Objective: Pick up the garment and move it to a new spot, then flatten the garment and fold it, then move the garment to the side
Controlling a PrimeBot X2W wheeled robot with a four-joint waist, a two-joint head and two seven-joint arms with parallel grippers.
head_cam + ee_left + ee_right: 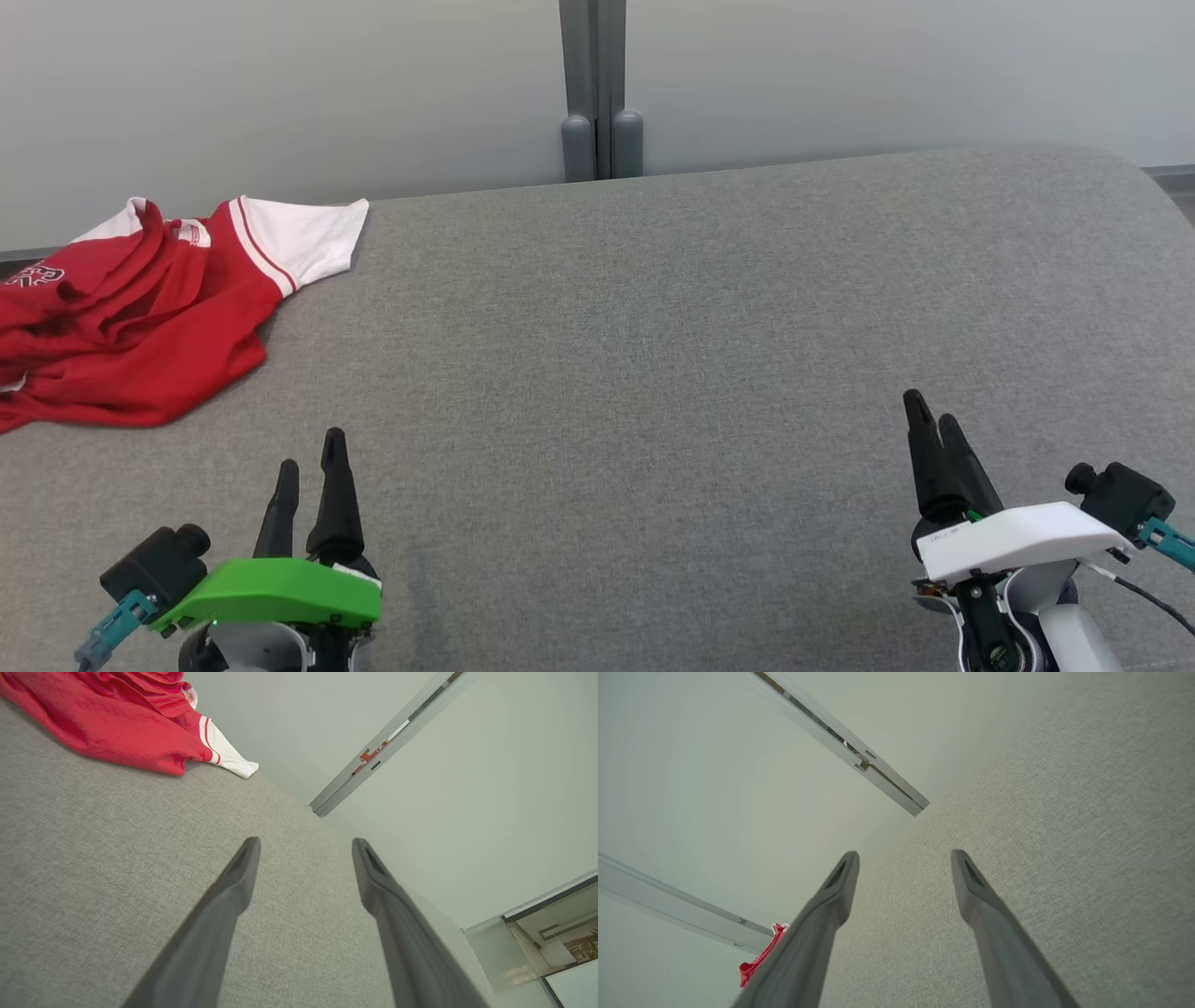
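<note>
The garment (pixel 140 308) is a red shirt with white sleeves, lying crumpled at the far left of the grey fabric surface (pixel 653 373); part of it runs past the left edge of the head view. In the left wrist view the garment (pixel 117 723) lies at the top left, well beyond the fingertips. A sliver of the garment (pixel 759 959) peeks out beside my right gripper's finger. My left gripper (pixel 311 450) stands open at the lower left, nothing between its fingers, below and right of the shirt. My right gripper (pixel 934 411) stands open at the lower right, far from it.
A pale wall runs behind the surface, with a grey vertical post (pixel 597 93) at its middle. The surface's far edge meets the wall; its right corner (pixel 1120 168) is rounded. Bare grey fabric stretches between the two grippers.
</note>
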